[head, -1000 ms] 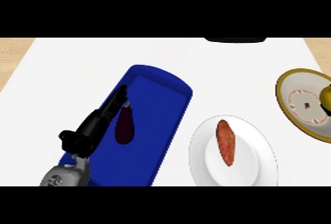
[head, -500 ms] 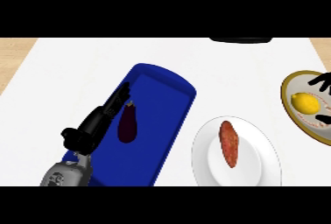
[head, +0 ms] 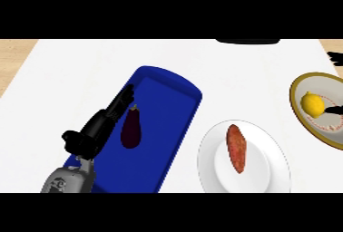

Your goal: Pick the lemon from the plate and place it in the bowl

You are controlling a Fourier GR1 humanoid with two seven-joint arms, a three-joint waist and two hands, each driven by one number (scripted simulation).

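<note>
Yellow marks the lemon (head: 313, 103), lying in the gold-rimmed dish (head: 299, 114) at the desk's right edge, already placed; only dark fingertips of the right hand (head: 334, 110) show beside it, so I cannot tell its state. The left hand (head: 100, 125) rests with straight fingers on the blue tray (head: 167, 118) beside an eggplant (head: 130, 130), out of the way; whether the bowl is in view is not clear.

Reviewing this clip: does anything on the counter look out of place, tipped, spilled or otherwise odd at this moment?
Nothing is spilled or damaged. The lemon sits in the gold-rimmed dish at the right edge, the sweet potato on the white plate, the eggplant on the blue tray. One oddity: I can't clearly tell whether the task's bowl is in view.
</note>
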